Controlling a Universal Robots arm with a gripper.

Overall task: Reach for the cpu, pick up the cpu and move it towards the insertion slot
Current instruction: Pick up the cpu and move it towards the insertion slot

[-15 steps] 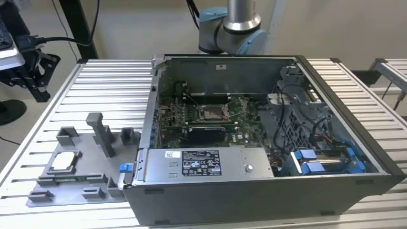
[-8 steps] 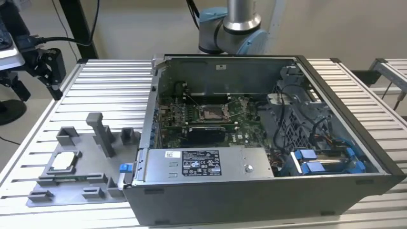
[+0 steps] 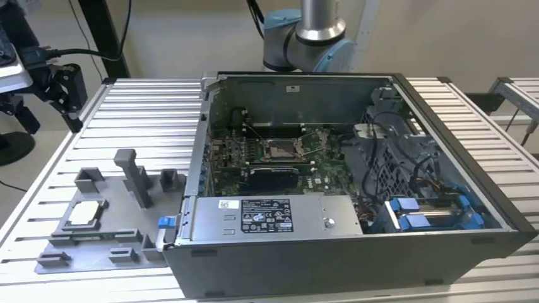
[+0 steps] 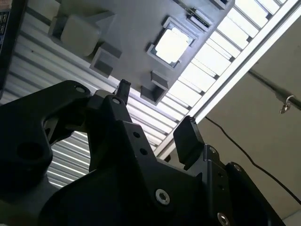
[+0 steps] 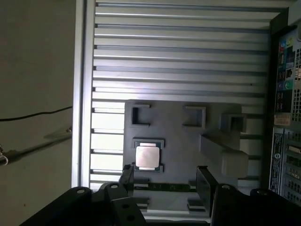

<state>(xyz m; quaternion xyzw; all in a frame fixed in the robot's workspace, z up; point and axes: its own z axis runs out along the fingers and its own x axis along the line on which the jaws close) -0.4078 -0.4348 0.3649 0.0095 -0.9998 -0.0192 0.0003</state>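
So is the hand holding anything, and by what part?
Nothing is held. The hand is open with an empty gap between its fingers, and the cpu lies apart from it in its pocket on the grey fixture.

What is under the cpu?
The cpu lies in a raised grey frame on the grey fixture plate, which rests on the slatted table. The surface directly beneath the chip is covered by it.

pale silvery-white cpu (image 5: 147, 157), thin tan-green rim; matte grey fixture plate (image 3: 118, 221); ribbed silver table (image 3: 143, 120); green circuit board (image 3: 329, 170); shiny silver insertion slot (image 3: 278, 149), dark centre; black gripper (image 5: 165, 175).
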